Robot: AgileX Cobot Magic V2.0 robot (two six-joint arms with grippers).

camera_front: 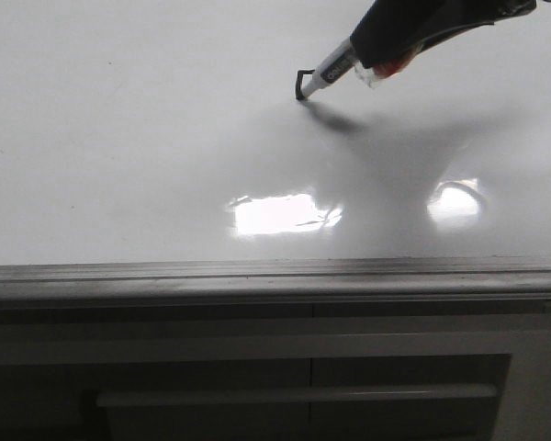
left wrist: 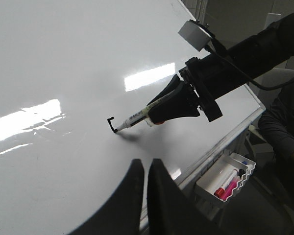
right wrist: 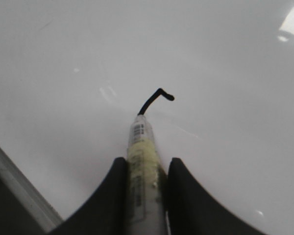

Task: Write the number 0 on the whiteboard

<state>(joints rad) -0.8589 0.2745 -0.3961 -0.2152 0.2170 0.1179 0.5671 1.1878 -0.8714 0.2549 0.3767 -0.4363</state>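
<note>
The number 0 [camera_front: 302, 81], so far only a short hooked black marker stroke, sits in the upper centre of the front view on the large glossy white whiteboard [camera_front: 119, 138] with its grey metal rim. The tip of a white-barrelled marker pen [camera_front: 329, 71] touches the stroke's end. The right gripper [right wrist: 146, 183], upper right, is clamped on the pen. The left gripper [left wrist: 145, 169] hangs above the board, fingers almost together, holding nothing.

We see a grey cabinet front [camera_front: 257, 367] w/ a long handle [camera_front: 294, 396] below, plus a white tray [left wrist: 226, 177] holding red and pink markers [left wrist: 224, 186].
</note>
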